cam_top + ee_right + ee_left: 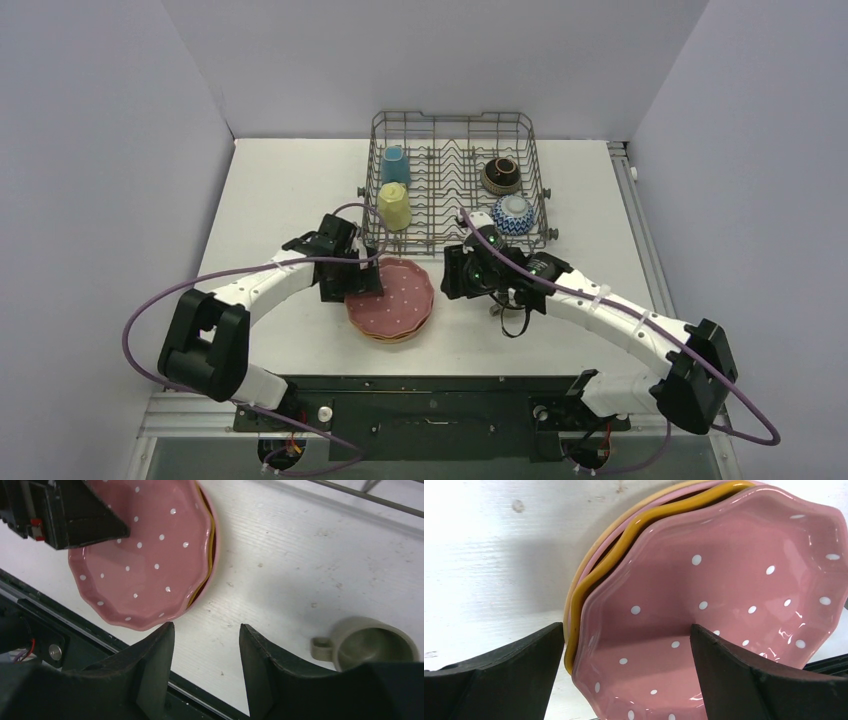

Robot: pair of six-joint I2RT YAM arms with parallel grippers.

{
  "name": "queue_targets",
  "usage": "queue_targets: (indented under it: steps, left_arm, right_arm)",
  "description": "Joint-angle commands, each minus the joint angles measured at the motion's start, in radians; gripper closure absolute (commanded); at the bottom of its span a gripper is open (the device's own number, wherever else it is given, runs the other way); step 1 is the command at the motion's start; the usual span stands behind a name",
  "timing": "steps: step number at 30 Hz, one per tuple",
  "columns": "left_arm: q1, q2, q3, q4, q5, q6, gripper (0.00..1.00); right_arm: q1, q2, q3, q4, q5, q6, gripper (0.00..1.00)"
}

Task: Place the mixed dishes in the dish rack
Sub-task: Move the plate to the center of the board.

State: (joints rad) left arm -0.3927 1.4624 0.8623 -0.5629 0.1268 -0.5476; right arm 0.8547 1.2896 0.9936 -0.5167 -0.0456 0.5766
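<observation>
The pink white-dotted scalloped plate [395, 292] tops a stack on the table in front of the dish rack [375, 185]. In the left wrist view the pink plate [724, 595] lies on the orange plate [634, 530] and the tan plate [574, 587]. My left gripper [357, 283] is open, one finger outside the pink plate's left rim and one over its inside [626, 647]. My right gripper [468, 275] is open and empty above bare table right of the stack [206, 630]. The small olive mug [372, 645] stands on the table beside it. No red patterned plate shows.
In the rack stand the light-blue mug [395, 164], the pale-yellow mug [395, 206], the dark-brown bowl [501, 176] and the blue-white bowl [513, 213]. The table's dark front rail [80, 635] runs close to the stack. Rack wires [370, 496] show behind the right gripper.
</observation>
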Motion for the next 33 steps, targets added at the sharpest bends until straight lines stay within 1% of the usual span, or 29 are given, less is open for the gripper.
queue_targets:
  steps: [1,7,12,17,22,29,33]
  left_arm:
    - [-0.056,-0.029,0.0,0.065,-0.001,-0.062,0.09]
    - [-0.144,-0.019,0.008,0.098,-0.018,-0.104,0.1]
    - [-0.213,-0.01,0.023,0.099,-0.049,-0.123,0.1]
    - [-0.289,-0.004,0.022,0.133,-0.065,-0.164,0.1]
    - [-0.359,0.014,0.041,0.134,-0.088,-0.185,0.1]
    - [-0.388,-0.012,0.064,0.093,-0.118,-0.185,0.1]
    - [-0.389,-0.056,0.062,0.055,-0.166,-0.175,0.09]
  right_arm:
    - [-0.045,-0.063,-0.015,-0.048,0.07,-0.009,0.53]
    - [-0.095,-0.108,-0.033,-0.12,0.163,-0.007,0.53]
    - [-0.164,-0.148,-0.077,-0.148,0.168,0.0,0.53]
    - [-0.221,-0.161,-0.118,-0.164,0.164,0.009,0.53]
    - [-0.246,-0.163,-0.139,-0.164,0.165,0.02,0.53]
    - [-0.262,-0.115,-0.152,-0.152,0.169,0.034,0.54]
    - [-0.264,-0.085,-0.15,-0.142,0.177,0.049,0.54]
